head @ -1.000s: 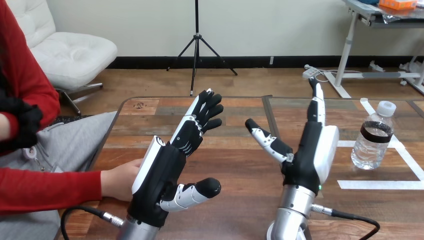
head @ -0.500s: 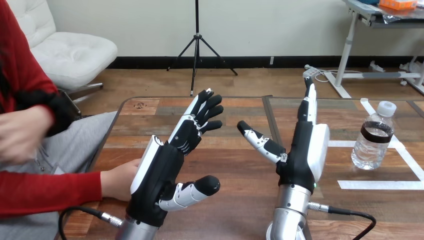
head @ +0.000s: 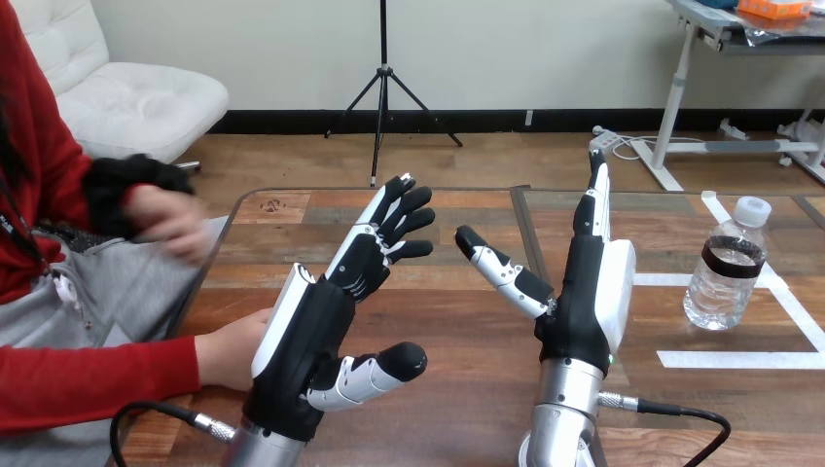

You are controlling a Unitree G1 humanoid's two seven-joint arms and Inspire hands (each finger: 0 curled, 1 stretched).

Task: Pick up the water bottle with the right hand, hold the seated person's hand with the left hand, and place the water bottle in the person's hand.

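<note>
So the water bottle [head: 723, 277] is standing upright on the table [head: 467, 389], off at the right and inside some white tape lines [head: 739, 359], well apart from both robot hands. Nobody's touching it. It looks like the usual thin clear plastic kind, with a white cap [head: 750, 210] and a dark label band [head: 732, 258]. I'd guess it's light-ish, smooth and a bit slippery, and the wall will probably buckle if squeezed hard. Best place to grab is likely around the body at or just under that band, where the sides run roughly straight, not up at the tapered neck. Firm wrap, not a crush.

The right hand [head: 589, 292] is up off the table near the middle, edge-on to the camera. Its fingers [head: 595, 195] are straight and pointing up, thumb stuck out to the left, holding nothing. The left hand [head: 316, 336] is raised too, fingers [head: 409, 209] straight and spread, thumb out, also empty.

Stuff I can't make out: the person's lower hand [head: 226, 350] sits right behind the left hand's back and is mostly covered, so no idea if they touch or which way the palm faces. Nothing is curled round it though. The person's upper hand [head: 170, 222] is just a blur near the table's far left corner. I also can't tell how full the bottle is since it's all clear, which makes the weight guess shaky.
</note>
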